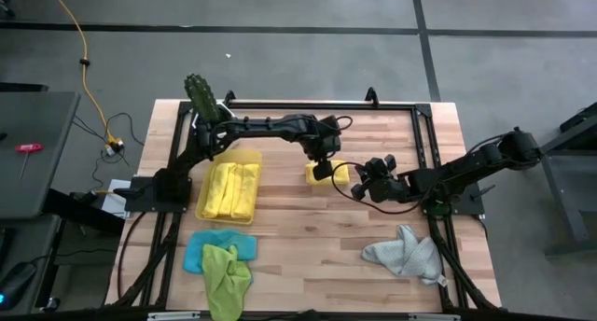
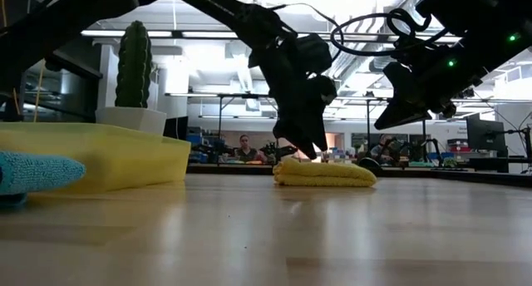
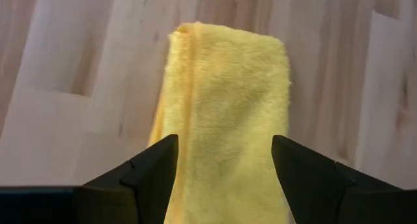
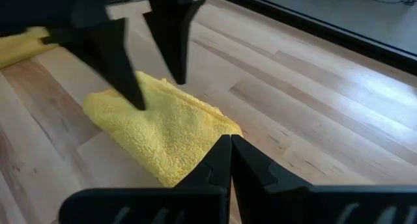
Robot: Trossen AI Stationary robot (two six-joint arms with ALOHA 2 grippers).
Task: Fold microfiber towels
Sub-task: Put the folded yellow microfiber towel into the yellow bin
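Note:
A folded yellow microfiber towel (image 1: 340, 175) (image 3: 228, 87) lies flat on the wooden table near its middle. My left gripper (image 3: 225, 152) (image 1: 322, 168) is open right over the towel, slanting down, one finger at each long edge. My right gripper (image 4: 229, 146) (image 1: 358, 187) is shut and hovers clear of the table just to the towel's right, touching nothing. Loose towels lie along the near edge: a light blue one (image 1: 207, 250), a lime green one (image 1: 227, 279) and a grey one (image 1: 406, 253). My left gripper comes at the folded towel from above, slanting, with its open fingertips (image 4: 138, 101) right at the towel's top surface (image 2: 293, 163). One finger stands at each long edge. Whether the tips touch the cloth, I cannot tell. The towel lies flat on the table.
A yellow plastic tray (image 1: 252, 156) with folded yellow towels (image 1: 231, 190) stands left of the middle. A potted cactus (image 1: 200, 97) is at the far left corner. A black frame rail (image 1: 308, 104) runs along the far edge. People sit in the room beyond (image 2: 243, 146).

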